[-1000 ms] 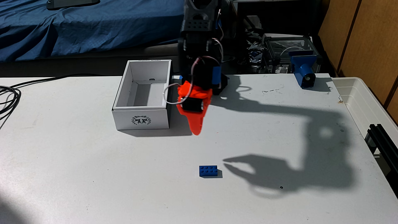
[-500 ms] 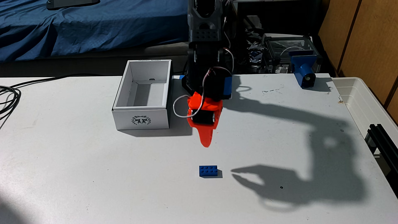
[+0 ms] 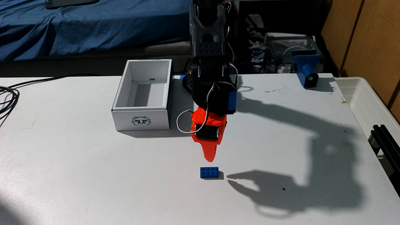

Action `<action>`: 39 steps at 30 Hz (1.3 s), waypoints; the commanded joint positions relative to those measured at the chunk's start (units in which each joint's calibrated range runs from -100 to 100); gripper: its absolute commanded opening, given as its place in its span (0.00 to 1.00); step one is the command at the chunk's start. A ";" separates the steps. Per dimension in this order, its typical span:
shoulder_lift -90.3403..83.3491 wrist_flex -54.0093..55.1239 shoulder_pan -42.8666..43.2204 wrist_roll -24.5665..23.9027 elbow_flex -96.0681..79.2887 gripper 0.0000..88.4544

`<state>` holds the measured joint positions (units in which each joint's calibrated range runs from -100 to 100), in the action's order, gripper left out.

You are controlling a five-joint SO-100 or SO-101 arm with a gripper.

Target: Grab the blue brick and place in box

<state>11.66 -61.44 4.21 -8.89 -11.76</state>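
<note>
The blue brick [image 3: 209,172] lies studs up on the white table [image 3: 86,173], in front of the middle. My orange gripper [image 3: 210,159] points down and hangs just above and slightly behind the brick, not touching it. I see it edge on as one narrow tip with nothing in it. Its shadow to the right shows the two tips almost together. The box [image 3: 140,121], white cardboard with a dark wreath emblem on its near short wall, stands open and empty to the left of the arm.
A blue printed mount [image 3: 306,71] stands at the table's back right. A translucent plastic bin [image 3: 372,103] and a black rail [image 3: 387,140] line the right edge. Cables [image 3: 8,97] lie at the left edge. The arm's shadow covers the right side.
The gripper has come forward and down from beside the box to just above the brick. The brick and box have not moved.
</note>
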 commanded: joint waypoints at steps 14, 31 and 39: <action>-0.28 -0.13 -0.19 0.45 1.55 0.18; -0.20 -6.50 -0.19 1.71 -0.31 0.18; -0.03 -8.74 -0.05 1.66 1.91 0.18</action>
<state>11.74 -68.47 4.21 -7.58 -12.65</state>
